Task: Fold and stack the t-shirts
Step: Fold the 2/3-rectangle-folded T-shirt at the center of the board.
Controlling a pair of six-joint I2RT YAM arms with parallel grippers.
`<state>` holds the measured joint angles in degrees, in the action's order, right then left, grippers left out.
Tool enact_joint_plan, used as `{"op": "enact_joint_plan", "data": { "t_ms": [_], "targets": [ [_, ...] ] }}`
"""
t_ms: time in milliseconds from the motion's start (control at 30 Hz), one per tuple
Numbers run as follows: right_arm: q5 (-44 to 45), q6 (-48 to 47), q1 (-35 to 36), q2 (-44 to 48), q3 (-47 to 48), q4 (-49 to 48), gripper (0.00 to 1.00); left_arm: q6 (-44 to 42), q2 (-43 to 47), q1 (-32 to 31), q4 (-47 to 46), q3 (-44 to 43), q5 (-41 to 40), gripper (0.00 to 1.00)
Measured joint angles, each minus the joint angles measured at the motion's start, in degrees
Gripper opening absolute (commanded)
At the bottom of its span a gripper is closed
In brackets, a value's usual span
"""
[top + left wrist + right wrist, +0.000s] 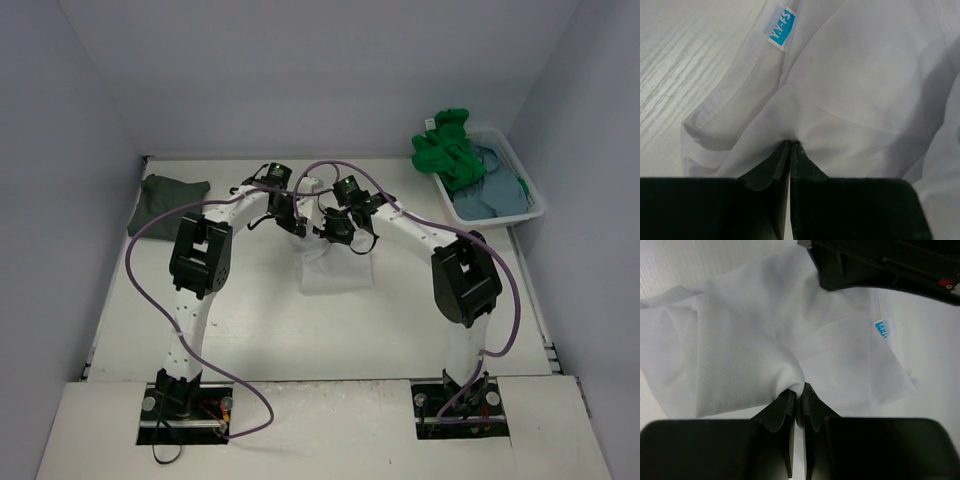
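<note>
On table [250, 320]: white shirt [335, 272] mid-table, between the arms. Cloth pinched by left tool [790, 145], jaws closed on a fold; right tool [799, 390] clamps another bunch likewise. Judgement: carry both tools level and apart, cloth taut, so edges land square. Blue label [781, 26] likely marks the collar side.
</note>
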<state>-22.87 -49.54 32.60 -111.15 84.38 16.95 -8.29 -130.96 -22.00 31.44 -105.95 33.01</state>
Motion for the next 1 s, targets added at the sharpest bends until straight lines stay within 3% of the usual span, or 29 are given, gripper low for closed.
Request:
{"op": "enact_joint_plan", "data": {
  "t_ms": [1000],
  "targets": [
    [4.3, -2.4, -0.9, -3.7, 5.1, -1.3, 0.0, 1.2, 0.0, -4.2, -1.4, 1.7, 4.8, 0.0]
  ]
}}
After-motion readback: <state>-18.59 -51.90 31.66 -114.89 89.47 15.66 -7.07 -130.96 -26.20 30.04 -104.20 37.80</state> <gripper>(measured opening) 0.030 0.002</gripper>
